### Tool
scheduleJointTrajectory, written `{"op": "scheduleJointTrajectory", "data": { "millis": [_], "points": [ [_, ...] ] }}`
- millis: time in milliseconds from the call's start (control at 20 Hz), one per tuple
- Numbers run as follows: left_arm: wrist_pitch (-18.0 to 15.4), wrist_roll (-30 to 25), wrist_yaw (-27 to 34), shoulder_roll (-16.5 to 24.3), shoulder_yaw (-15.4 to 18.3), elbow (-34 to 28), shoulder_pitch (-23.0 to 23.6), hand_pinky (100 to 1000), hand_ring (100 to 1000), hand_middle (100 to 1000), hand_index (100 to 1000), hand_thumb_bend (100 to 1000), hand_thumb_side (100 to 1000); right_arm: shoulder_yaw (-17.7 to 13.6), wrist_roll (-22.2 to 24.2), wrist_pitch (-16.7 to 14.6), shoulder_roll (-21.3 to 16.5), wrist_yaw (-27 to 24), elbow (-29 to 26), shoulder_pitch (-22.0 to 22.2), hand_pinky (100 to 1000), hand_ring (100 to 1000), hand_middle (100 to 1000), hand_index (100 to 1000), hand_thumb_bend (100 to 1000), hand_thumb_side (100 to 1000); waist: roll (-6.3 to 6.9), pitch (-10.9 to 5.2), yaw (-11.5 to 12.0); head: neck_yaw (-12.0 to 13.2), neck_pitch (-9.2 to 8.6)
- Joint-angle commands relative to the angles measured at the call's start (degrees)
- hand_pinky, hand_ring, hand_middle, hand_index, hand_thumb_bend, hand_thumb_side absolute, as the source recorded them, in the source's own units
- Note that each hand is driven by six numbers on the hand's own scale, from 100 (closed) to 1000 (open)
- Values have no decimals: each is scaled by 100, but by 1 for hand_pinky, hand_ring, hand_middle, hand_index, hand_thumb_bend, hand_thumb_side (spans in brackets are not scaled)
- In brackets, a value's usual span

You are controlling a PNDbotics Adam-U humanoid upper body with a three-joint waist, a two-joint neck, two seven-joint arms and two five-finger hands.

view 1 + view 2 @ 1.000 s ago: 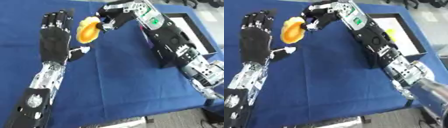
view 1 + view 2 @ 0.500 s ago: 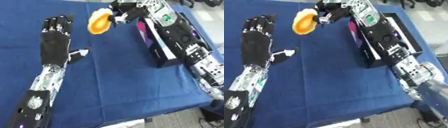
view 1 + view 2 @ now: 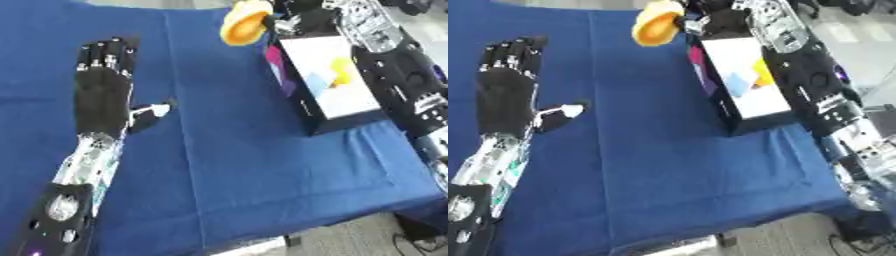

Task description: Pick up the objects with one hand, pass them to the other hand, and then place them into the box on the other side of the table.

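Orange and rounded, the soft-looking object (image 3: 242, 22) is being pinched by the curled fingers of the robot's right hand (image 3: 293, 17) in the air, just beyond the far left corner of the black open box with a white floor (image 3: 328, 80). The left hand (image 3: 103, 95) is hovering over the blue cloth-covered desk (image 3: 245, 165), its fingers straight and spread, thumb out, well apart from the object.

Place: a test room or lab, probably.
Sign: blue cloth (image 3: 254, 165) over a table, under the robot's arms; grey floor (image 3: 350, 240) beyond its edge.
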Motion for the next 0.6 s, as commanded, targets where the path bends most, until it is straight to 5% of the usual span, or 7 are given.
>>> {"op": "scheduleJointTrajectory", "data": {
  "millis": [50, 600],
  "points": [
    [23, -120, 65, 141, 59, 18, -107, 717, 679, 673, 831, 1000, 456, -332, -263, 12, -486, -314, -121, 175, 541, 1000, 486, 685, 100, 194, 117, -243, -15, -76, -12],
    [79, -229, 138, 350, 81, -59, -118, 717, 680, 674, 824, 1000, 462, -1182, -1123, 214, -849, -872, -64, 992, 545, 1000, 496, 701, 100, 151, 190, -255, -60, -195, -12]
  ]
}}
